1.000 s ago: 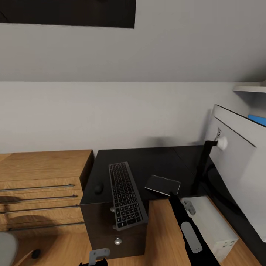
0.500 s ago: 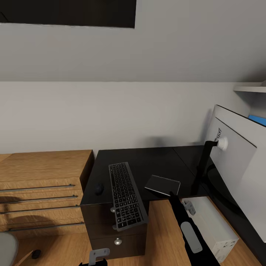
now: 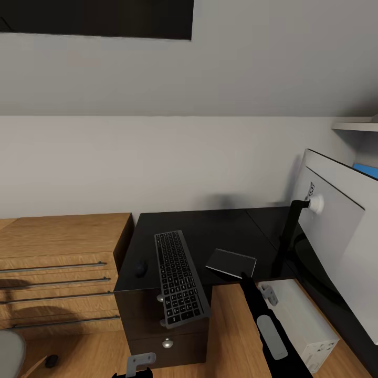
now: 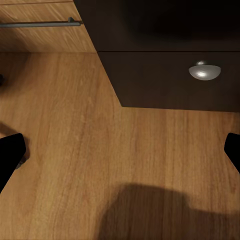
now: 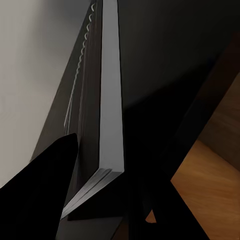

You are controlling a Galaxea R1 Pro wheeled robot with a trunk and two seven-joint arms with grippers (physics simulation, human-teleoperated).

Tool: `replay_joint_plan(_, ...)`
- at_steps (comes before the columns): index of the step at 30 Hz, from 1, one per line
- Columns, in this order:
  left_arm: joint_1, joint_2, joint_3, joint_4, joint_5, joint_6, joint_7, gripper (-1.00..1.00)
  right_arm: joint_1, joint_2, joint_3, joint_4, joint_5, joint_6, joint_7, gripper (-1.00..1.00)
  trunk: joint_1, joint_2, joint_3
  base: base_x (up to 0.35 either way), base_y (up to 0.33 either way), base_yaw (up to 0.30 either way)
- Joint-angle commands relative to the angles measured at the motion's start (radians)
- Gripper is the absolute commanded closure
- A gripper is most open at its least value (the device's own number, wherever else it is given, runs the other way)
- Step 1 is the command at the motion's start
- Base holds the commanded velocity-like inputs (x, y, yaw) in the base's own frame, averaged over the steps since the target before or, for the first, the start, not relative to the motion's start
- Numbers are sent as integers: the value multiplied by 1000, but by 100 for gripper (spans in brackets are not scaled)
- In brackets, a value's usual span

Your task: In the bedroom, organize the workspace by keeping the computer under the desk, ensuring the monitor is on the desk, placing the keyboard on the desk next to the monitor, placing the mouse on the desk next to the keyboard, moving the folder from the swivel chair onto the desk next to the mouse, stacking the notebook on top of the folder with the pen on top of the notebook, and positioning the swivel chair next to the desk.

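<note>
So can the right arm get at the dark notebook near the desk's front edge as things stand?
Probably yes. The right pincer is already at the near edge of the notebook, which lies flat on the desk with nothing between them. The keyboard sits apart from it, off to the side.

On the table [image 3: 210, 231]: one keyboard [image 3: 177, 275], one mouse [image 3: 139, 269], one spiral-bound notebook [image 3: 231, 262], one monitor [image 3: 336, 231]. On the floor under it: one computer [image 3: 307, 323]; beside the table, one light-wood cabinet [image 3: 58, 262] with four long bar handles, and three round silver knobs [image 3: 167, 343] on the table's dark drawers. Also counted: one wall shelf [image 3: 354, 126], one dark wall panel [image 3: 100, 18], one grey chair seat [image 3: 9, 357] edge with one black caster [image 3: 51, 360].
</note>
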Motion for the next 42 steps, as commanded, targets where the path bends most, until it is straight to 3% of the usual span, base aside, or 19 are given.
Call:
replay_joint_plan(1, -1, 1, -4, -2, 5, 5, 7, -100, -1, 1, -3, 1, -11, -1, 7, 100, 0, -1, -1, 0, 0, 0)
replay_joint_plan(10, -1, 1, -4, -1, 5, 5, 7, -100, -1, 1, -3, 0, -11, -1, 6, 100, 0, -1, -1, 0, 0, 0)
replay_joint_plan(11, -1, 1, -4, -1, 5, 5, 7, -100, -1, 1, -3, 0, -11, -1, 5, -100, 0, -1, -1, 0, 0, 0)
replay_joint_plan(31, -1, -2, -6, 24, 3, 5, 6, -100, -1, 1, -3, -1, -11, 1, -7, -100, 0, -1, -1, -4, 0, 0)
replay_joint_plan(42, -1, -2, -7, 27, 3, 5, 6, -100, -1, 1, -3, -1, -12, 1, -7, -100, 0, -1, -1, -248, 0, 0)
